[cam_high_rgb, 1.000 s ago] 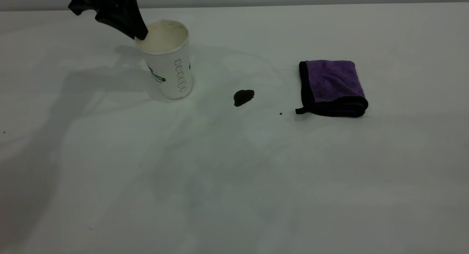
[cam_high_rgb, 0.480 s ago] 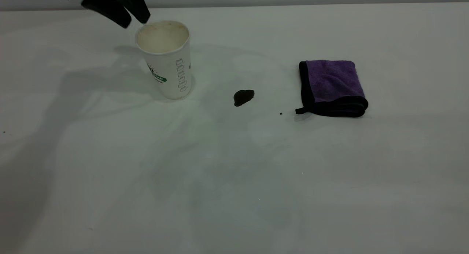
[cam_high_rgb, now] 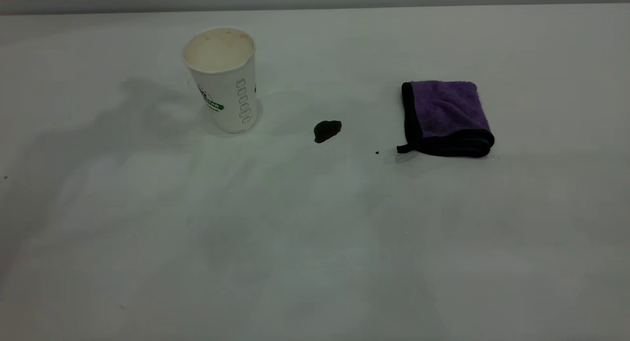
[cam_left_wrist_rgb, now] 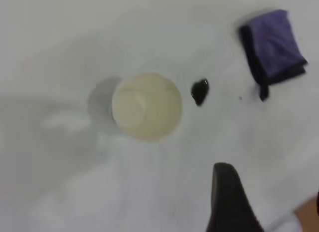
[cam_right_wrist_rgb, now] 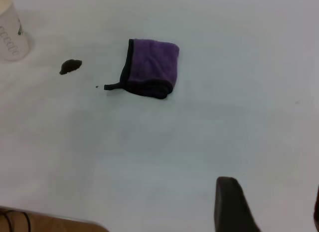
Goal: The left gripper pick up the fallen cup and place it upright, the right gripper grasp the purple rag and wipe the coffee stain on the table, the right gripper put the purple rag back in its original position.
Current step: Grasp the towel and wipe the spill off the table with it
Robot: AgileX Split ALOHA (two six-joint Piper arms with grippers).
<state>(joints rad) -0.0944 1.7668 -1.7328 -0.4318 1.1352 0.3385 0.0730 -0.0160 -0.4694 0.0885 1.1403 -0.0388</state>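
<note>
The white cup [cam_high_rgb: 224, 80] stands upright on the table [cam_high_rgb: 315, 232], cream inside showing; the left wrist view looks down into the cup [cam_left_wrist_rgb: 146, 106]. The dark coffee stain [cam_high_rgb: 327, 130] lies between it and the folded purple rag [cam_high_rgb: 445, 117]. Neither gripper shows in the exterior view. My left gripper [cam_left_wrist_rgb: 271, 189] hangs high above the table, off to one side of the cup, open and empty. My right gripper [cam_right_wrist_rgb: 269, 194] is open too, well away from the purple rag [cam_right_wrist_rgb: 149, 68] and the stain [cam_right_wrist_rgb: 70, 67].
A tiny dark speck [cam_high_rgb: 377, 153] sits just left of the rag's loop tab. The table's far edge [cam_high_rgb: 315, 9] meets a grey wall. A brown strip beyond the table edge [cam_right_wrist_rgb: 45, 219] shows in the right wrist view.
The left gripper let go of the cup's rim, rose up and to the left, and has left the exterior view. The cup stays upright where it was.
</note>
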